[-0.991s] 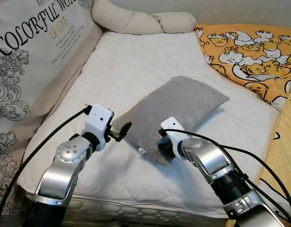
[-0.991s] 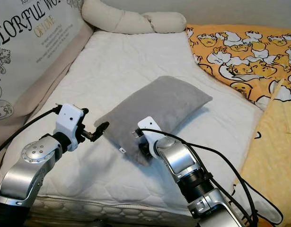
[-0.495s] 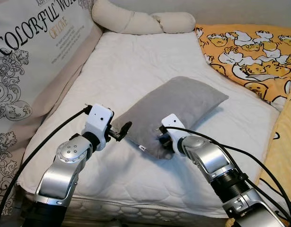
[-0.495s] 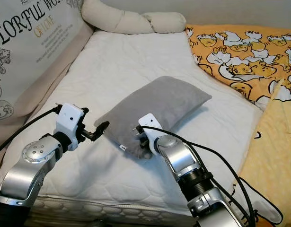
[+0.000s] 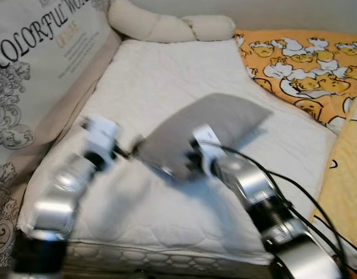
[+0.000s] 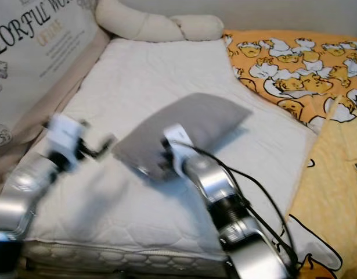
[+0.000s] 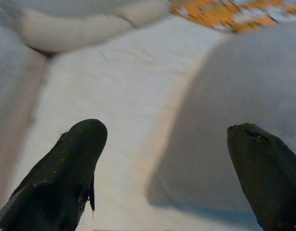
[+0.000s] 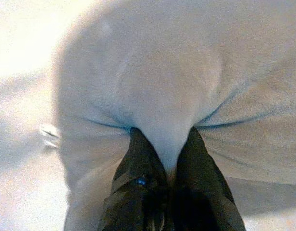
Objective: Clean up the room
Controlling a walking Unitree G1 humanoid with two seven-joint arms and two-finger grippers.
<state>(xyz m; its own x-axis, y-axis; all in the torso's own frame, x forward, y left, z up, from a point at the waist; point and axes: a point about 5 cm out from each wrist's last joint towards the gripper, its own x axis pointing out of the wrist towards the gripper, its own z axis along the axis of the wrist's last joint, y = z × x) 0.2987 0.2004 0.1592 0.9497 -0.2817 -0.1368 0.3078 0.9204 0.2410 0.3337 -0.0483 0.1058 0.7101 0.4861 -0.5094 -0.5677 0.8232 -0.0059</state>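
A grey pillow (image 5: 204, 128) lies on the bed (image 5: 166, 75), on the white mattress cover, roughly at its middle and set slantwise. It is a plump rectangle of soft, matte fabric with a small white tag at its near edge. The near corner is bunched up and lifted off the cover, with creases running out from the pinched spot, while the far end rests flat.

The right gripper (image 8: 166, 154) has its jaws pressed nearly together on a fold of the pillow's near corner; the fabric puckers between the two black fingers (image 8: 138, 159).

The left gripper (image 7: 167, 144) hangs just beside the pillow's near left edge with its jaws spread wide. One fingertip is over the white cover and the other over the grey fabric; neither touches. Both arms are blurred in the head views.

A cream bolster (image 5: 166, 26) lies across the head of the bed. An orange cartoon-print blanket (image 5: 306, 64) covers the right side. A large printed cushion (image 5: 33, 64) leans along the left.
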